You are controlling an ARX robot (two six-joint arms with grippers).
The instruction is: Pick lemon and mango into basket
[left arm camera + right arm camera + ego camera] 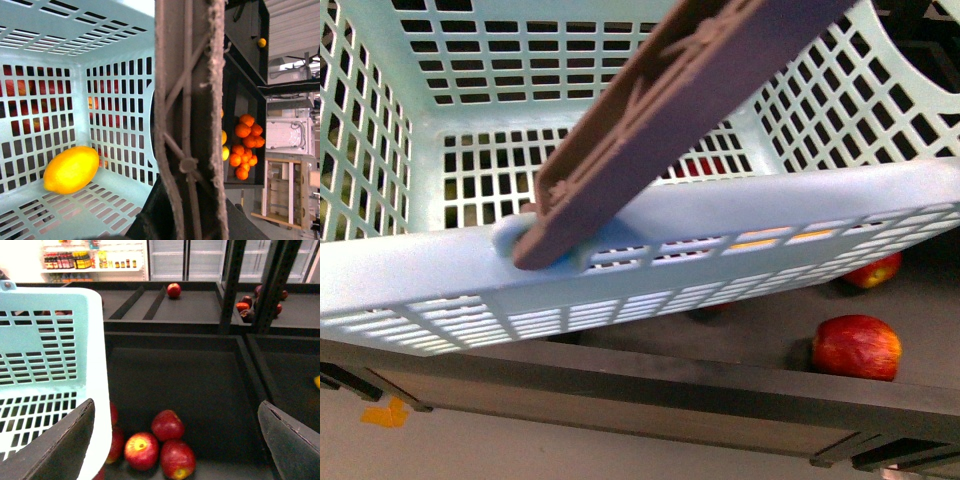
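while the left gripper (190,222) is seemingly clamping the handle (187,100) to carry the basket (740,205), lemon (71,170) inside, the right gripper (175,407) is hovering wide open, free to pick.

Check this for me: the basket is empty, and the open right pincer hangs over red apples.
Wrong on one count: the basket is not empty. The left wrist view shows a yellow fruit lying on its floor. The open right pincer does hang over red apples.
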